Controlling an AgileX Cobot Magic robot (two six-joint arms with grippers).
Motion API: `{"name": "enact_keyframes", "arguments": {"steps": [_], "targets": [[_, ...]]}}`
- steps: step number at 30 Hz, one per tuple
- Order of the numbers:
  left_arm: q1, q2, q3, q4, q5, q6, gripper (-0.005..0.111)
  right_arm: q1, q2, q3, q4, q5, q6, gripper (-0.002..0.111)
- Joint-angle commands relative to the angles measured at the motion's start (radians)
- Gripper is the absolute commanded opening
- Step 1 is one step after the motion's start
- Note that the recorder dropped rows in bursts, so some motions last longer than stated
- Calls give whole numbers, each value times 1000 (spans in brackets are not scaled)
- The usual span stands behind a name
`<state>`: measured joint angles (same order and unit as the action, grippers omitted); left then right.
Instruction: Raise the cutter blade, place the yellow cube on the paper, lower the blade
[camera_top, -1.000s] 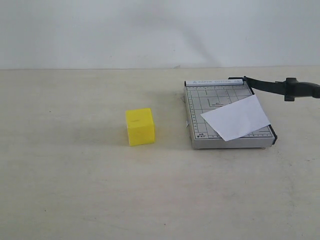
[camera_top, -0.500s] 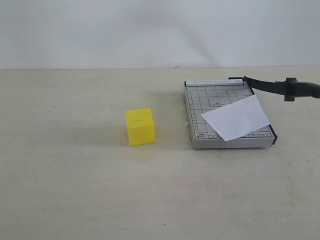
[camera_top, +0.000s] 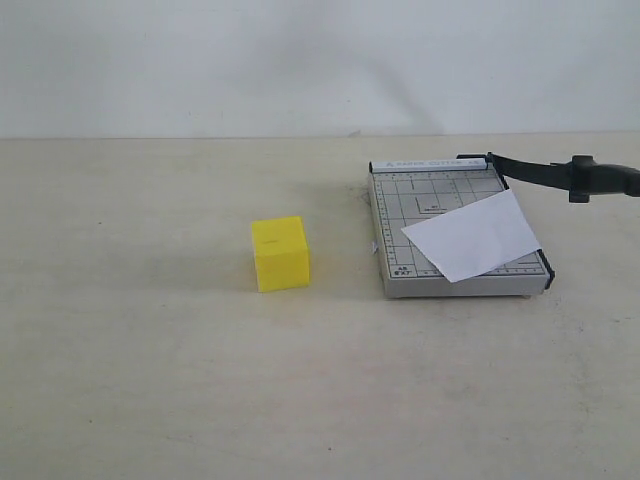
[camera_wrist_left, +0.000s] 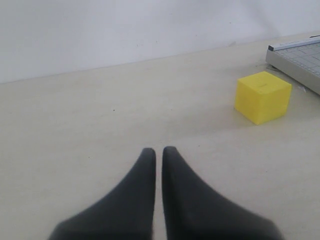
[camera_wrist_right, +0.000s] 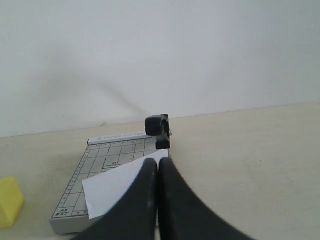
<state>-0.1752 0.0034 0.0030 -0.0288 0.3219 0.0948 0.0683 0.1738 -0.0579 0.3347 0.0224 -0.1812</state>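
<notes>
The yellow cube (camera_top: 280, 254) sits on the table, left of the grey gridded cutter board (camera_top: 420, 195) and apart from it. The white paper (camera_top: 473, 236) lies askew on the board's near right part. The cutter blade (camera_top: 530, 170) is lifted off the board, slanting from its far right hinge out to the right, and its thick handle (camera_top: 600, 178) hangs in the air. Neither gripper shows in the exterior view. My left gripper (camera_wrist_left: 158, 149) is shut and empty, well short of the cube (camera_wrist_left: 263, 96). My right gripper (camera_wrist_right: 158, 161) is shut and empty, facing the paper (camera_wrist_right: 117, 187) and the blade's black end (camera_wrist_right: 157, 130).
The beige table (camera_top: 150, 380) runs back to a plain white wall (camera_top: 300, 60). The board's corner (camera_wrist_left: 300, 55) lies just beyond the cube in the left wrist view. The cube's edge (camera_wrist_right: 9, 202) shows beside the board (camera_wrist_right: 105, 155) in the right wrist view.
</notes>
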Motion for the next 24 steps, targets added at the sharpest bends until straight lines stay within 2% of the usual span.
{"name": "enact_keyframes", "arguments": {"steps": [1, 16, 24], "targets": [[2, -3, -3, -9, -9, 3, 5, 1, -47, 36, -30, -53, -3, 0], [2, -3, -3, -9, -9, 3, 5, 1, -75, 58, -65, -78, 132, 0], [2, -3, -3, -9, -9, 3, 5, 1, -75, 58, -71, -48, 134, 0]]}}
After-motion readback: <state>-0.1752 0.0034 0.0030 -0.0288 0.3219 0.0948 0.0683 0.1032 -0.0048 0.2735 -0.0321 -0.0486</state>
